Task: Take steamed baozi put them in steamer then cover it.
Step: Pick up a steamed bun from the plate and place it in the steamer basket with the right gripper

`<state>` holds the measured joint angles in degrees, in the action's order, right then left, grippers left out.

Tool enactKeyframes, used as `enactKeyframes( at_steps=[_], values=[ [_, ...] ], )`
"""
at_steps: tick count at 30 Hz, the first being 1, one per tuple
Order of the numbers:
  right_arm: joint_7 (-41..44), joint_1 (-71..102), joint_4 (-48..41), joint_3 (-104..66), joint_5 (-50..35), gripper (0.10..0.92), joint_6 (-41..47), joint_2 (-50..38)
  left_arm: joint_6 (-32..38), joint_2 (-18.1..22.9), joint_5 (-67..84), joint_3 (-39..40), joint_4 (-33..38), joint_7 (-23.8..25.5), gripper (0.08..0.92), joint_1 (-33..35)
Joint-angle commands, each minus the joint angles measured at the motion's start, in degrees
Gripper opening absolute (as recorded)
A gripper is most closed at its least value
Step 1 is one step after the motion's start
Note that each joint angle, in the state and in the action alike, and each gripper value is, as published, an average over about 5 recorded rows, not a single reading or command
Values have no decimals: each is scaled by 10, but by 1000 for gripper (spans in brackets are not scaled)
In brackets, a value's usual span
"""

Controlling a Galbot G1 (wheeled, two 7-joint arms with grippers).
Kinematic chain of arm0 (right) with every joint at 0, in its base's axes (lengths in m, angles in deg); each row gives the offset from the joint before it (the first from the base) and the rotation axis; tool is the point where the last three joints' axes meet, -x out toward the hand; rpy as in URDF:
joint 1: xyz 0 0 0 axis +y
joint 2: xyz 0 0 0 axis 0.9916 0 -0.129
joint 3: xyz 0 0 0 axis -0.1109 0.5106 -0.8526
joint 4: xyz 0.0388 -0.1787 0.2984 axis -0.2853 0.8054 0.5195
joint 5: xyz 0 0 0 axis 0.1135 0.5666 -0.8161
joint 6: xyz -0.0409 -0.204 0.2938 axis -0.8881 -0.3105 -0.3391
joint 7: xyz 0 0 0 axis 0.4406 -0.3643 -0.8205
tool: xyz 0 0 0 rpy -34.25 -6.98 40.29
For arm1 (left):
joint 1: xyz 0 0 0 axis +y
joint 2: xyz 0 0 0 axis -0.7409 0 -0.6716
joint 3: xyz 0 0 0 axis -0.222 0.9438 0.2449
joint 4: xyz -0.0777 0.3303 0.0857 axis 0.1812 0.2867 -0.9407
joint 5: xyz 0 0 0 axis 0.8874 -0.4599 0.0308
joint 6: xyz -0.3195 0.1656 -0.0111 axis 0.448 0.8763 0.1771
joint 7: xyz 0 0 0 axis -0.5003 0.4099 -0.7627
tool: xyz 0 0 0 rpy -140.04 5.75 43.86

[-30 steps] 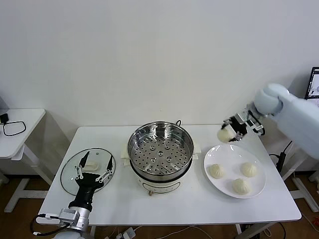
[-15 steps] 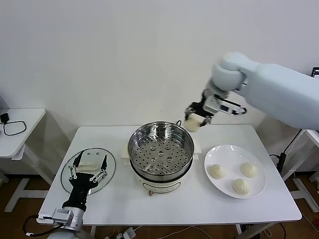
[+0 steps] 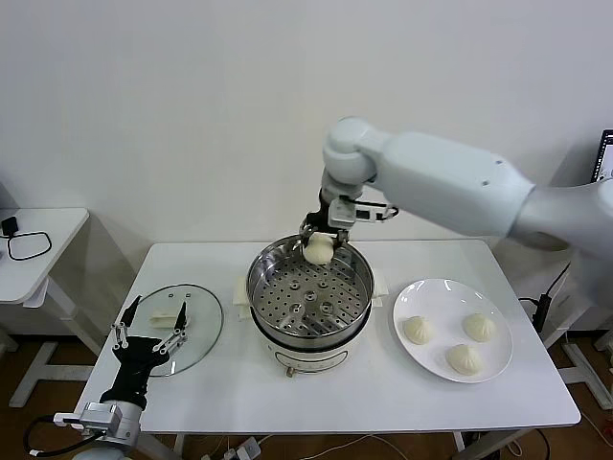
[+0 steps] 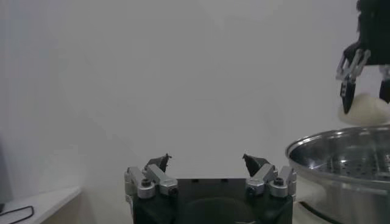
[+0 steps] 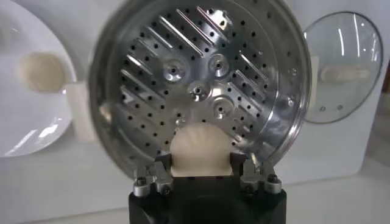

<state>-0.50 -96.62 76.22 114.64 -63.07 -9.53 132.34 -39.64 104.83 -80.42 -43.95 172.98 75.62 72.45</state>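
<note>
My right gripper (image 3: pixel 320 238) is shut on a cream-white baozi (image 3: pixel 318 249) and holds it just above the far rim of the steel steamer (image 3: pixel 308 290). In the right wrist view the baozi (image 5: pixel 200 152) sits between the fingers over the steamer's perforated tray (image 5: pixel 201 79), which holds no buns. Three more baozi (image 3: pixel 416 330) lie on the white plate (image 3: pixel 452 287) at the right. My left gripper (image 3: pixel 147 333) is open and empty near the table's front left corner, in front of the glass lid (image 3: pixel 172 326). In the left wrist view its fingers (image 4: pixel 255 164) are spread apart.
The steamer stands on a cream-white base at the table's middle. The lid lies flat on the table left of the steamer. A small side table (image 3: pixel 38 244) with a black cable stands to the far left. A monitor edge (image 3: pixel 604 158) shows at the far right.
My right arm swung left from above the plate to over the steamer's far rim, carrying the baozi. My left gripper drew back from the lid toward the table's front left corner.
</note>
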Motion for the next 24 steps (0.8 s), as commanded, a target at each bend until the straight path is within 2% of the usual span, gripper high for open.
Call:
enactKeyframes(
  at_steps=[1, 14, 21, 24],
  values=[
    [-15, 51, -91, -11, 47, 662, -35, 55, 0, -1, 4, -12, -3, 2, 823, 0],
    [-24, 76, -114, -29, 73, 666, -33, 59, 2, 1, 5, -14, -5, 2, 823, 0],
    [-37, 71, -87, -28, 65, 802, -9, 46, 4, 3, 6, -16, -5, 4, 823, 1],
    [-29, 55, -57, -26, 29, 820, 12, 25, 4, 3, 6, -15, -5, 5, 823, 2]
  ],
)
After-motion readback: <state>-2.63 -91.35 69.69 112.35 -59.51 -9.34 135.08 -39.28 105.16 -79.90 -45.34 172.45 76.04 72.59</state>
